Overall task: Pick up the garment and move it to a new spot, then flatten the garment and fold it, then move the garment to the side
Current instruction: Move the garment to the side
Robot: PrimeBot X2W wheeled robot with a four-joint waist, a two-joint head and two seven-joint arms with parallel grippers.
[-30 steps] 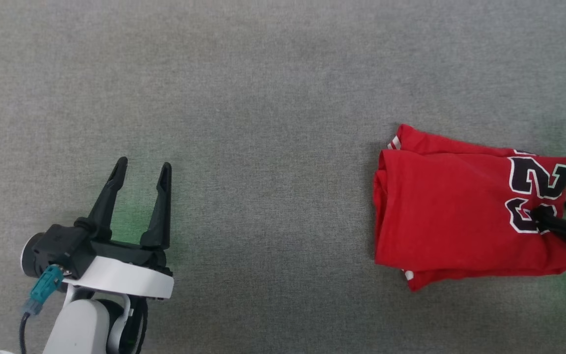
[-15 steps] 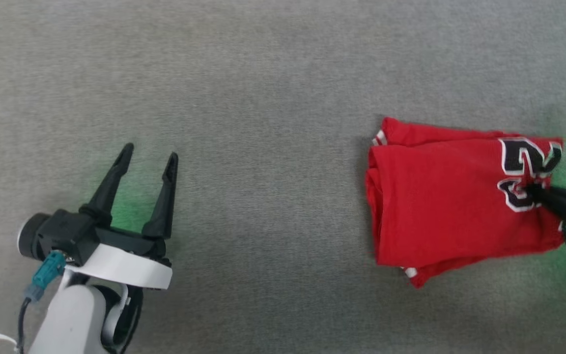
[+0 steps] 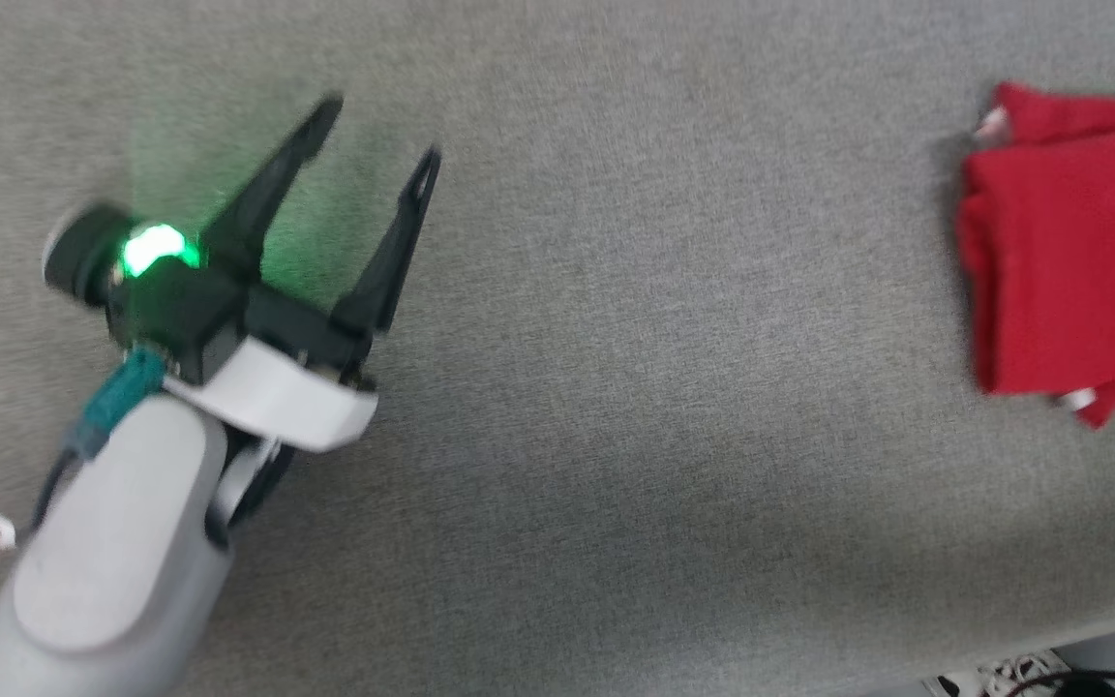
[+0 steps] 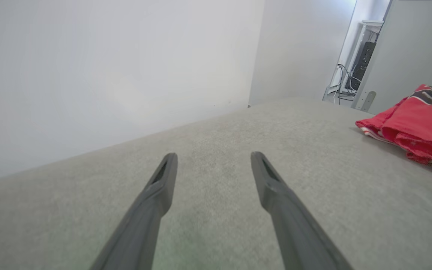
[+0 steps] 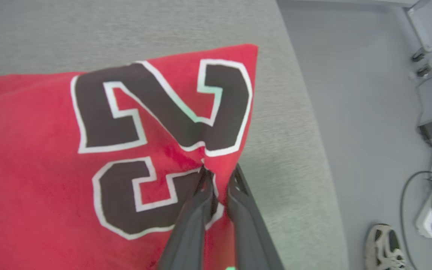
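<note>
Right wrist view: right jaws drawn almost together, clamped on a pinch of the garment (image 5: 32, 180). The fingertips (image 5: 197, 210) bite where the cloth puckers between the black numerals (image 5: 163, 108), close to the garment's outer edge. A bite that near the edge probably takes several folded layers at once, so the stack should travel as one piece and not open up.

Garment reads as folded: a flat red panel with the numerals on top, and white trim showing at the corners in the head view. It lies on the right part of the desk (image 5: 283, 150), its numbered end near the desk's edge. Beyond that edge are the floor (image 5: 369, 93), a person's shoe (image 5: 383, 243) and some cables (image 5: 414, 180).

Left wrist view: the garment's far end seems to rise a little towards the grip. Small and at the frame's edge, so I cannot say whether it is clear of the desk.

Left jaws wide apart and empty, fingers (image 4: 152, 210) over bare desk, well apart from the garment. This arm is moving too.

Judgement: folding done; step in hand is shifting the garment aside. Risk: lower layers slipping and spoiling the fold.
</note>
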